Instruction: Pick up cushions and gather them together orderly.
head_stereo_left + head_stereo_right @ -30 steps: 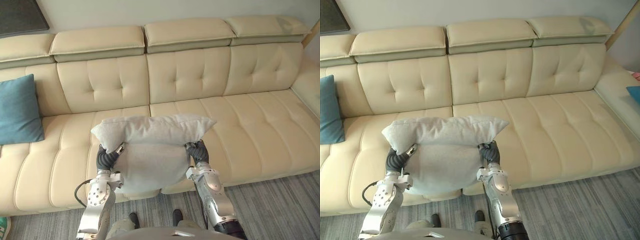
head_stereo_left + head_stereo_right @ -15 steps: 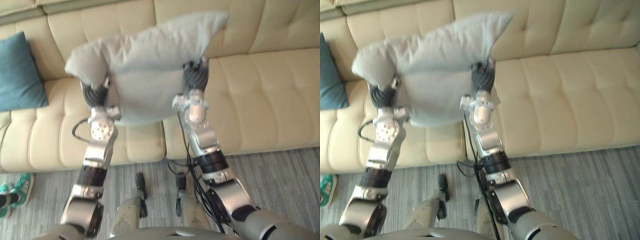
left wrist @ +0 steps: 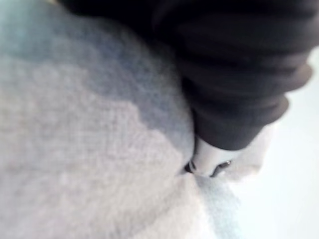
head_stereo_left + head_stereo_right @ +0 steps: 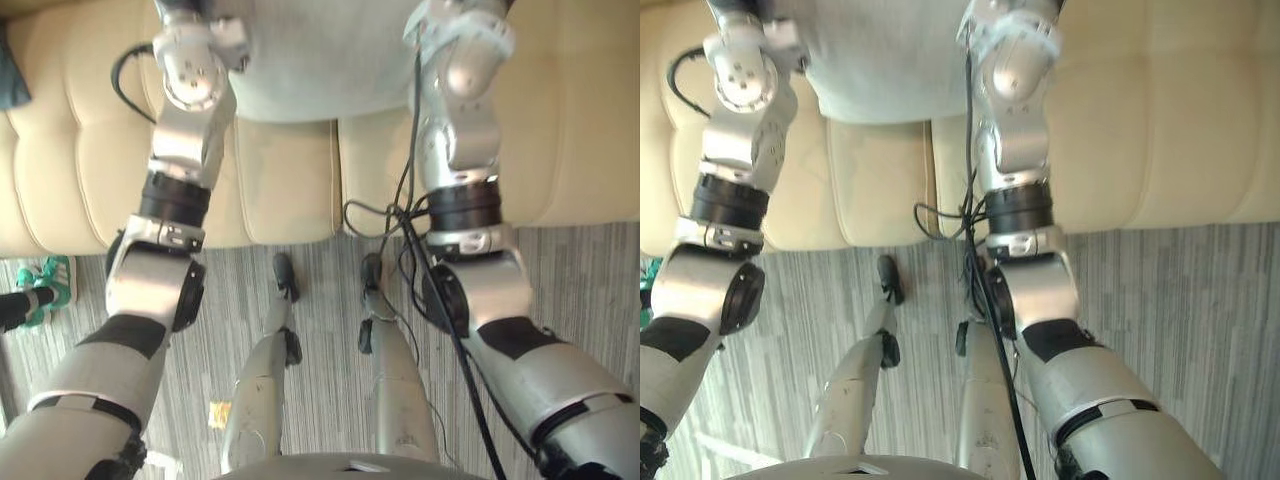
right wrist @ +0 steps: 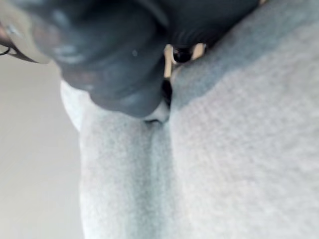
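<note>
A light grey cushion [image 4: 320,70] hangs in the air in front of the sofa, and its lower edge shows between my two forearms at the top of the eye views. My left hand [image 3: 234,74] presses into the cushion's fabric [image 3: 75,149] at one side. My right hand [image 5: 114,55] presses into the cushion [image 5: 239,149] at the other side, where the cloth creases. Both hands' dark covers sit tight against the cushion. A sliver of a teal cushion [image 4: 10,80] shows at the far left on the sofa.
The cream sofa's seat front [image 4: 280,180] runs across just ahead of me. Grey striped carpet [image 4: 580,280] lies below it. A person's foot in a green shoe [image 4: 45,280] stands on the carpet at the left. A small yellow scrap [image 4: 218,412] lies on the floor.
The camera has tilted down toward the floor, so the cushion's upper part and the sofa back have left the eye views. The cushion stays held between both arms.
</note>
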`<state>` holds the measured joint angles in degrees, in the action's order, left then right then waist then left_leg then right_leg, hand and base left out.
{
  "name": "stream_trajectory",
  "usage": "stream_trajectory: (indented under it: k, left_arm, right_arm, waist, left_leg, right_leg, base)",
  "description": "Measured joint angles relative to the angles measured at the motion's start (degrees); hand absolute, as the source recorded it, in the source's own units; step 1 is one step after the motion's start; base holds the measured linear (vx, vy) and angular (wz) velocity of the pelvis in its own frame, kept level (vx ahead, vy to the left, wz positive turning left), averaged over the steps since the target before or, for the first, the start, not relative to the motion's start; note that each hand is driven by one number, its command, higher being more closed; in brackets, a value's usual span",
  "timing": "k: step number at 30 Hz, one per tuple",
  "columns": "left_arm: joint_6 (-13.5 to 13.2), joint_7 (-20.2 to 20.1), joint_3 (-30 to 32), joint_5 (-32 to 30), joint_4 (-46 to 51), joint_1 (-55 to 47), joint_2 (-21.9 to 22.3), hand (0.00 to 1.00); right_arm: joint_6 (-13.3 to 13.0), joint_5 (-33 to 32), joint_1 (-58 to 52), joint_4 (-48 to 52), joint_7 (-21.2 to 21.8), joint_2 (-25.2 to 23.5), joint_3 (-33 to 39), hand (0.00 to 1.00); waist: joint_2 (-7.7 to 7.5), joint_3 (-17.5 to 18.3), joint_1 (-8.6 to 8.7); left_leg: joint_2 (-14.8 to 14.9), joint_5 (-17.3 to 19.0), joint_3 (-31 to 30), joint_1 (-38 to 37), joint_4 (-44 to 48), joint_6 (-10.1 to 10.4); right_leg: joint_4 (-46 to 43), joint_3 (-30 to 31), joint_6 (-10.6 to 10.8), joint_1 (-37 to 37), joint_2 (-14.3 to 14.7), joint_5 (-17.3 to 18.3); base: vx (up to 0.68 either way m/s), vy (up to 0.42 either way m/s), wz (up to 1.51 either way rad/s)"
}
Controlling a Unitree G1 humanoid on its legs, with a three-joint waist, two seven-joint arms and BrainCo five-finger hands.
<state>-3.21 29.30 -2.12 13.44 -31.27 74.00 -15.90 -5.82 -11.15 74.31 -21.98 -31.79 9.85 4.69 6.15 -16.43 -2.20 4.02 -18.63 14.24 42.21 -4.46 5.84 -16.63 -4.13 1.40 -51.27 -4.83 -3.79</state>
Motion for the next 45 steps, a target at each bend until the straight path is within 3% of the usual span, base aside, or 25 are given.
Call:
stream_trajectory:
  k: [1,4,5,9,14,16,17,18,20,21,27,29,31,33,36,40,41,45]
  left_arm:
    - [0.0,0.0,0.3,0.5,-0.8,1.3,0.0,1.0]
    - [0.0,-0.1,1.1,1.1,-1.0,2.0,-0.1,1.0]
    - [-0.2,-0.1,1.4,1.1,-0.9,2.2,-0.1,0.0]
    - [-1.2,0.0,5.8,1.5,-0.8,3.7,-0.6,0.0]
    - [-1.1,-0.2,7.7,2.1,-1.0,3.3,-2.6,0.0]
    - [-0.8,-1.4,8.3,2.1,-1.6,3.3,-4.0,0.0]
    - [-0.3,-2.6,8.3,2.1,-2.3,3.3,-5.4,0.0]
    - [0.1,-3.5,8.3,1.9,-3.0,3.3,-7.0,0.0]
    - [0.7,-5.4,8.4,2.0,-3.9,3.3,-10.6,0.0]
    - [0.8,-6.1,8.4,2.0,-4.9,2.9,-12.4,0.0]
    - [1.0,-9.5,13.8,4.2,-5.8,-10.0,-22.9,0.0]
    - [1.0,-10.8,16.7,5.3,-4.1,-15.3,-23.6,0.0]
    - [0.6,-11.6,18.6,7.7,0.5,-21.7,-23.6,0.0]
    - [-0.9,-12.2,21.5,11.3,7.1,-32.1,-22.3,0.0]
    - [-2.5,-12.3,23.8,13.4,14.6,-44.1,-16.0,0.0]
    - [-3.9,-14.6,24.5,13.4,21.9,-65.8,1.1,0.0]
    - [-3.9,-14.7,24.5,13.4,21.9,-67.4,2.7,0.0]
    - [-3.7,-18.7,21.2,13.4,17.7,-79.8,9.9,0.0]
  right_arm:
    - [0.0,-0.2,1.5,-1.0,-0.1,0.4,0.0,1.0]
    - [-0.3,-1.0,4.0,-3.6,-1.2,1.2,-0.2,1.0]
    - [-0.6,-1.1,4.4,-3.6,-1.2,1.2,-0.3,0.0]
    - [-2.8,-2.5,7.3,-3.7,-1.5,1.7,-0.3,0.0]
    - [-3.0,-2.5,7.6,-3.8,-0.9,4.4,-2.4,0.0]
    - [-2.9,-2.6,7.6,-4.2,-0.4,6.1,-2.4,0.0]
    - [-2.8,-3.2,7.6,-5.6,0.6,7.9,-2.4,0.0]
    - [-2.6,-5.0,7.6,-7.2,1.2,9.9,-2.4,0.0]
    - [-1.7,-9.3,7.7,-9.4,3.1,14.6,-2.3,0.0]
    - [-1.3,-10.6,7.7,-10.7,3.9,17.2,-2.3,0.0]
    - [-0.4,-19.7,7.6,-13.2,7.2,25.6,-2.8,0.0]
    - [-0.5,-21.6,5.2,-11.7,7.8,27.9,-1.8,0.0]
    - [-0.9,-23.7,-1.2,-6.3,7.8,29.1,0.7,0.0]
    - [-2.0,-25.1,-14.2,3.1,7.9,29.1,5.8,0.0]
    - [-2.1,-24.4,-32.1,10.9,8.2,27.2,10.9,0.0]
    - [-2.0,-16.2,-59.1,21.0,13.9,13.2,13.3,0.0]
    - [-2.0,-15.5,-61.3,21.4,14.4,11.4,12.8,0.0]
    - [-1.6,-6.3,-75.6,16.4,20.7,-0.9,6.2,0.0]
  waist:
    - [0.01,-0.7,0.04]
    - [0.1,-1.9,0.26]
    - [0.09,-1.9,0.24]
    - [0.26,-3.4,0.45]
    - [0.3,-3.9,0.73]
    - [0.23,-4.4,1.06]
    - [0.24,-4.4,1.17]
    - [0.27,-4.4,1.3]
    - [0.32,-4.8,1.91]
    - [0.33,-4.8,1.91]
    - [0.39,-6.8,2.14]
    - [0.37,-6.8,2.24]
    - [0.35,-6.8,2.33]
    - [0.34,-6.8,2.86]
    - [0.3,-6.8,2.84]
    - [-0.49,-6.0,3.23]
    - [-0.79,-5.5,3.29]
    - [-5.46,-1.2,2.71]
  left_leg:
    - [0.0,-1.1,0.0,1.1,0.0,1.5]
    - [0.2,-2.9,-0.1,2.8,0.0,2.0]
    - [0.3,-3.0,-0.1,3.2,0.0,2.0]
    - [0.4,-4.7,-0.1,5.4,0.0,1.9]
    - [0.6,-4.9,0.0,6.7,-0.1,1.6]
    - [0.5,-4.2,0.3,6.7,-0.1,2.4]
    - [0.7,-1.4,1.2,6.3,-0.1,2.9]
    - [0.8,2.0,1.8,5.8,-0.1,0.7]
    - [0.0,0.7,1.9,5.7,0.0,-2.0]
    - [-0.5,0.3,1.9,5.7,0.0,-2.3]
    - [-0.7,-1.3,1.3,1.5,0.0,-0.4]
    - [-0.6,-1.2,1.1,0.0,-0.1,-0.3]
    - [-0.5,1.3,1.0,-1.6,-0.1,0.4]
    - [-1.1,2.9,1.0,-3.7,-0.1,-0.9]
    - [-1.7,3.2,0.7,-7.0,0.0,-2.3]
    - [-1.3,4.9,0.0,-15.3,0.0,-4.0]
    - [-1.2,5.2,0.1,-16.1,0.0,-3.9]
    - [-0.1,8.5,3.5,-24.7,0.0,-3.8]
  right_leg:
    - [-0.1,0.0,-0.1,-0.9,-0.1,0.0]
    - [-0.5,-1.2,-1.0,-2.1,-0.2,0.6]
    - [-0.7,-1.4,-1.2,-2.7,-0.2,0.7]
    - [-2.0,-2.0,-1.9,-5.0,-0.2,1.2]
    - [-3.8,-2.7,-2.5,-6.9,-0.4,1.9]
    - [-3.7,-2.9,-2.5,-7.0,-0.8,1.8]
    - [-3.8,-3.0,-2.3,-7.0,-0.8,1.7]
    - [-4.0,-3.0,-2.1,-6.9,-0.5,1.6]
    - [-4.4,-2.9,-1.8,-6.8,-1.2,1.6]
    - [-4.5,-2.9,-1.5,-6.8,-1.7,1.7]
    - [-4.9,-3.9,-1.4,-2.1,-2.2,2.8]
    - [-5.1,-4.1,-1.5,-0.6,-2.3,3.4]
    - [-5.7,-4.2,-1.3,0.6,-2.4,4.0]
    - [-6.2,-3.9,-0.5,2.4,-2.8,4.7]
    - [-5.8,-3.7,0.1,6.1,-3.0,5.3]
    - [-2.7,-4.3,0.5,15.8,-2.3,5.9]
    - [-2.3,-4.2,0.5,16.7,-2.1,5.9]
    - [1.5,-0.9,0.6,24.9,0.2,6.3]
  base:
    - [0.05,-0.012,0.11]
    - [0.07,-0.019,0.18]
    - [0.07,-0.019,0.15]
    - [0.04,0.01,0.12]
    - [-0.02,0.032,0.05]
    - [-0.03,0.05,-0.02]
    - [-0.03,0.088,-0.17]
    - [-0.02,0.095,-0.19]
    - [0.0,0.082,0.01]
    - [0.01,0.059,0.12]
    - [-0.02,-0.048,0.11]
    - [-0.04,-0.148,0.04]
    - [-0.02,-0.118,-0.02]
    - [0.02,-0.082,-0.01]
    - [0.06,-0.038,0.02]
    - [0.09,-0.054,-0.06]
    - [0.05,-0.052,-0.24]
    - [0.04,-0.05,-0.48]
